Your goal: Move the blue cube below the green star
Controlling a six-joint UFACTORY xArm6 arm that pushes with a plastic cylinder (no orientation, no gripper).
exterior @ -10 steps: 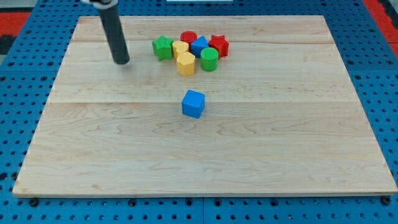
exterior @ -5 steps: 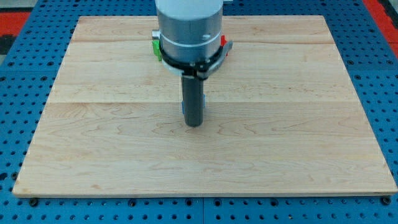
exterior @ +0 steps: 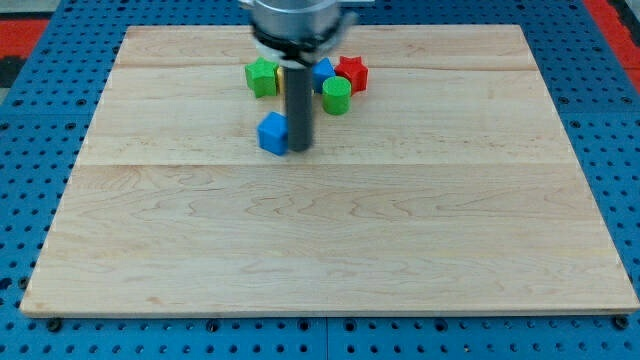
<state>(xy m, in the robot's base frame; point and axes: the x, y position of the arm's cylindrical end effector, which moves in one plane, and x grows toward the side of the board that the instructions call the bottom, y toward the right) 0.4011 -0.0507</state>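
The blue cube (exterior: 271,133) lies on the wooden board (exterior: 330,230), below and slightly right of the green star (exterior: 262,76). My tip (exterior: 299,149) stands right against the cube's right side. The rod rises from there and hides the yellow blocks and part of the cluster behind it.
A cluster of blocks sits near the view's top: a second blue block (exterior: 322,72), a green cylinder (exterior: 336,95) and a red star (exterior: 352,72). The arm's grey body (exterior: 295,20) covers the cluster's top middle.
The cube has moved up and left from the board's middle, towards the green star. My tip moved up with it and now stands at the cube's right side.
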